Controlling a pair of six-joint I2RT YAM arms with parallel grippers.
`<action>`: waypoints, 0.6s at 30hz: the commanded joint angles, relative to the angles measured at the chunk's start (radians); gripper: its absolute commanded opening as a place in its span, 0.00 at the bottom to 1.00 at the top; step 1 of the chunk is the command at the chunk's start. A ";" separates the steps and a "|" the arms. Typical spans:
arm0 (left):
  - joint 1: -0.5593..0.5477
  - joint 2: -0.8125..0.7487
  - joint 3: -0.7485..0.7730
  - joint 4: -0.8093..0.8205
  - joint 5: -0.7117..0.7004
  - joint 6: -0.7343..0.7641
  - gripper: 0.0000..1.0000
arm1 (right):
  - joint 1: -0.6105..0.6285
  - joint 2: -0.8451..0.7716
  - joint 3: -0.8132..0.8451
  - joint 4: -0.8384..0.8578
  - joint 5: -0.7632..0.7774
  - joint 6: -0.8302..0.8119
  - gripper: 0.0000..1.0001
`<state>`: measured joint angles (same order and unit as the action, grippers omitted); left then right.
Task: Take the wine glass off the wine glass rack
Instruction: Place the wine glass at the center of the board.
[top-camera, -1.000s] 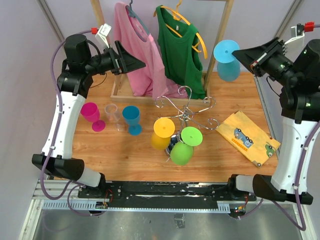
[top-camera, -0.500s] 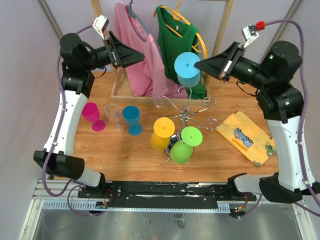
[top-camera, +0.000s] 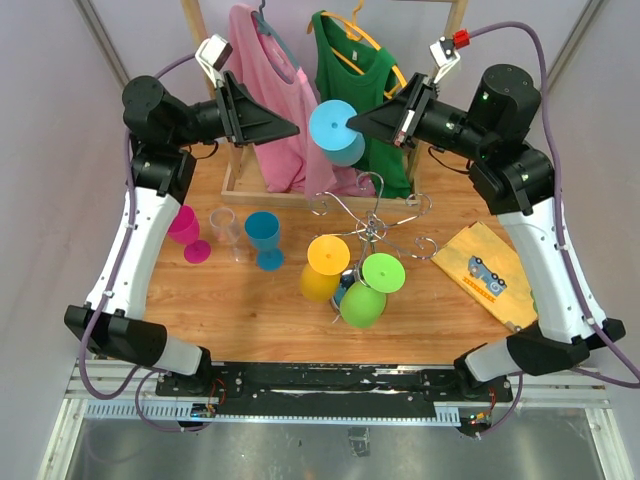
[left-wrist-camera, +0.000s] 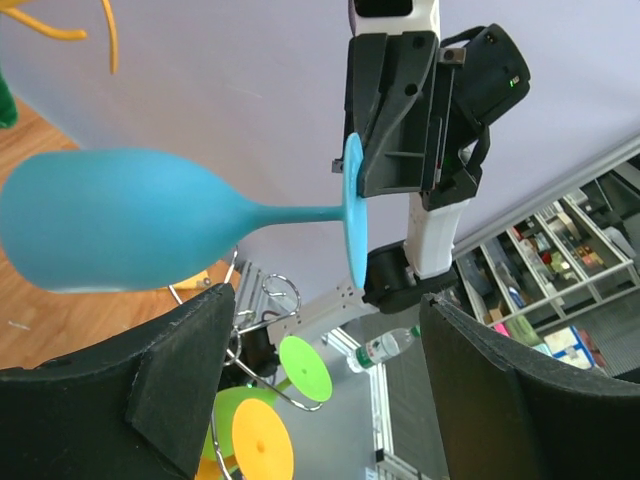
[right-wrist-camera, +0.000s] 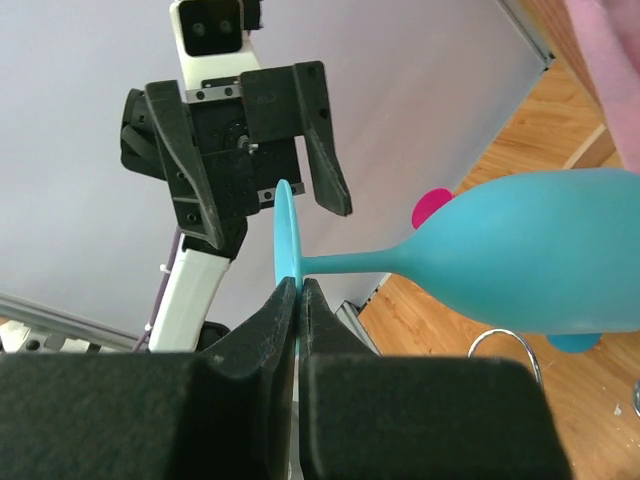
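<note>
My right gripper (top-camera: 352, 124) (right-wrist-camera: 298, 286) is shut on the foot disc of a light blue wine glass (top-camera: 335, 132) (right-wrist-camera: 530, 250), holding it upside down in the air above the wine glass rack (top-camera: 372, 222). The chrome rack still carries an orange glass (top-camera: 324, 266) and a green glass (top-camera: 368, 291), both hanging. My left gripper (top-camera: 292, 128) (left-wrist-camera: 322, 305) faces the blue glass (left-wrist-camera: 120, 230) from the left, jaws open and apart from it. The glass's bowl points down.
A magenta glass (top-camera: 184, 230), a clear glass (top-camera: 224, 230) and a blue glass (top-camera: 265, 238) stand on the table's left. A wooden clothes rail (top-camera: 447, 60) at the back holds a pink shirt (top-camera: 272, 95) and a green top (top-camera: 360, 95). A yellow board (top-camera: 495, 275) lies at the right.
The right arm has swung left with the blue glass, from the far right to above the rack's back. The left gripper has turned toward it and its jaws have narrowed slightly.
</note>
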<state>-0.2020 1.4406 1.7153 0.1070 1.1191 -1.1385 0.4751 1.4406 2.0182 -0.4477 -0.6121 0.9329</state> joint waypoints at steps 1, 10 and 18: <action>-0.020 -0.032 -0.031 0.028 0.028 -0.009 0.79 | 0.047 0.003 0.011 0.116 0.014 -0.035 0.01; -0.050 -0.020 -0.013 0.021 0.029 0.000 0.77 | 0.105 0.035 -0.007 0.127 0.027 -0.092 0.01; -0.054 -0.018 -0.003 0.020 0.029 0.009 0.65 | 0.125 0.048 -0.029 0.127 0.028 -0.103 0.01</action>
<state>-0.2512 1.4303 1.6886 0.1108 1.1290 -1.1404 0.5808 1.4956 2.0045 -0.3630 -0.5968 0.8585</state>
